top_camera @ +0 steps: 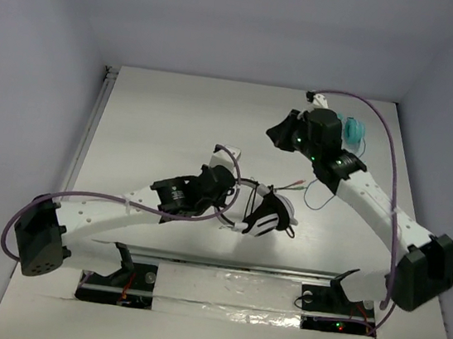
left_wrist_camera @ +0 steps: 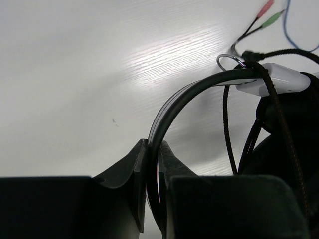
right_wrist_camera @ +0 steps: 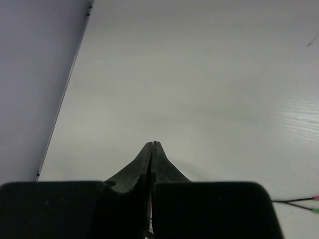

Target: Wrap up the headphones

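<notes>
The black-and-white headphones [top_camera: 270,215] hang over the table's centre, white cups with black pads. My left gripper [top_camera: 231,188] is shut on their thin black headband [left_wrist_camera: 199,84], which runs up between the fingers [left_wrist_camera: 153,149] in the left wrist view. The black braided cable [left_wrist_camera: 279,109] is looped around the cup arm [left_wrist_camera: 279,82]. Its red and green plugs [top_camera: 295,184] lie on the table beyond the cups and also show in the left wrist view [left_wrist_camera: 266,12]. My right gripper [top_camera: 273,132] is shut, with nothing visible in it [right_wrist_camera: 153,144], above the table behind the headphones.
Teal headphones [top_camera: 354,129] sit at the back right behind my right wrist, their thin blue cord [top_camera: 316,202] trailing toward the plugs. A rail [top_camera: 89,135] runs along the table's left edge. Grey walls enclose the table. A shiny strip [top_camera: 229,278] lines the near edge.
</notes>
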### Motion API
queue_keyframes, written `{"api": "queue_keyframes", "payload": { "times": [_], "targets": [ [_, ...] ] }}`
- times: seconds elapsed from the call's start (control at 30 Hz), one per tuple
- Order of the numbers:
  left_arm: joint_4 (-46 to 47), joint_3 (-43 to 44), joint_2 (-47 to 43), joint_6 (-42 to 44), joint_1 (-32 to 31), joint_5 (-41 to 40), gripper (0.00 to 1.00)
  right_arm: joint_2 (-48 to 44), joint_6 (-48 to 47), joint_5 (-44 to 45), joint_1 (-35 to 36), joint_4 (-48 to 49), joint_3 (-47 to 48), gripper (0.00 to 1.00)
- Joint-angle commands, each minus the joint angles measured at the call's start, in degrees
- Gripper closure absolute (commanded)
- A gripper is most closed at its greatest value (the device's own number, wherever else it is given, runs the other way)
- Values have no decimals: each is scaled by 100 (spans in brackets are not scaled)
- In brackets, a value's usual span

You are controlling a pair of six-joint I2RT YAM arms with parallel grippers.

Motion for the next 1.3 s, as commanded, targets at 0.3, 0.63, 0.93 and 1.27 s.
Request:
{"api": "queue_keyframes", "payload": {
  "times": [0.3,0.63,0.93,1.27],
  "targets": [
    [77,1003,-869,40,259,925,100,-2295,398,-1135,-1045,3627,-2749,100],
    [-371,1793,-1247,260,962,1241,100,-2980,1366,-1437,-1453,5785,-4382,41],
    [-424,2611,-1098,392,1595,1821,100,-2877,1586,-2332,-1453,6391,-4912,41],
    [-450,3122,-834,453,1648,2077,100,-2129,903,-3212,-1453,6033,-4271,26]
  ]
}}
